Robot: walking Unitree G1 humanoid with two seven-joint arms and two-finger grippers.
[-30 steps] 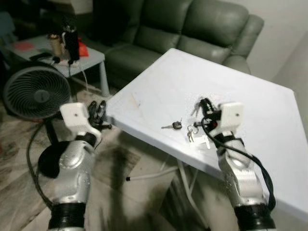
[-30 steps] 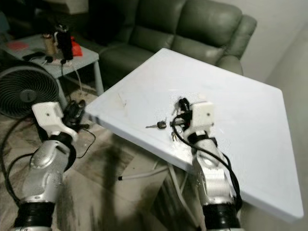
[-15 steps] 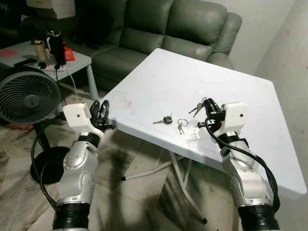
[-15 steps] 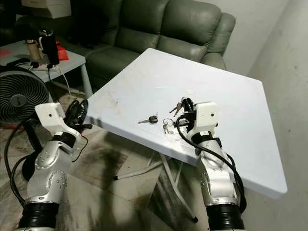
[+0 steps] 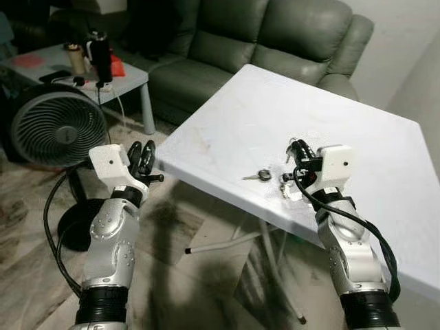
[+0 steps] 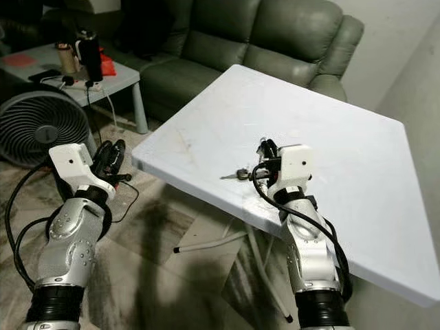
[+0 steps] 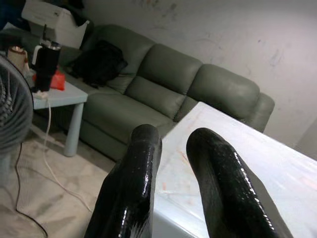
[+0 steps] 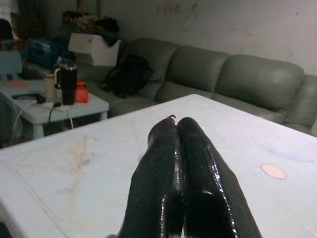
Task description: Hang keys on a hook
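Observation:
A bunch of keys [image 5: 262,176] with a black fob, a ring and small metal keys [image 5: 283,188] lies near the front edge of the white table [image 5: 330,124]. My right gripper [image 5: 297,149] hovers just right of the bunch, fingers pointing forward and pressed shut. A thin dark curl [image 8: 171,117] pokes out at the tips; I cannot tell what it is. My left gripper [image 5: 142,155] is open and empty, off the table beside its left corner [image 7: 171,193].
A green sofa [image 5: 275,34] stands behind the table. To the left are a black floor fan [image 5: 56,133] and a low side table [image 5: 82,69] with a dark tumbler [image 5: 100,51]. Cables run over the floor [image 5: 206,275], and white table legs [image 5: 220,244] stand below.
The whole picture has shifted with the camera. Both arms hold the same pose, and the keys lie on the same part of the table.

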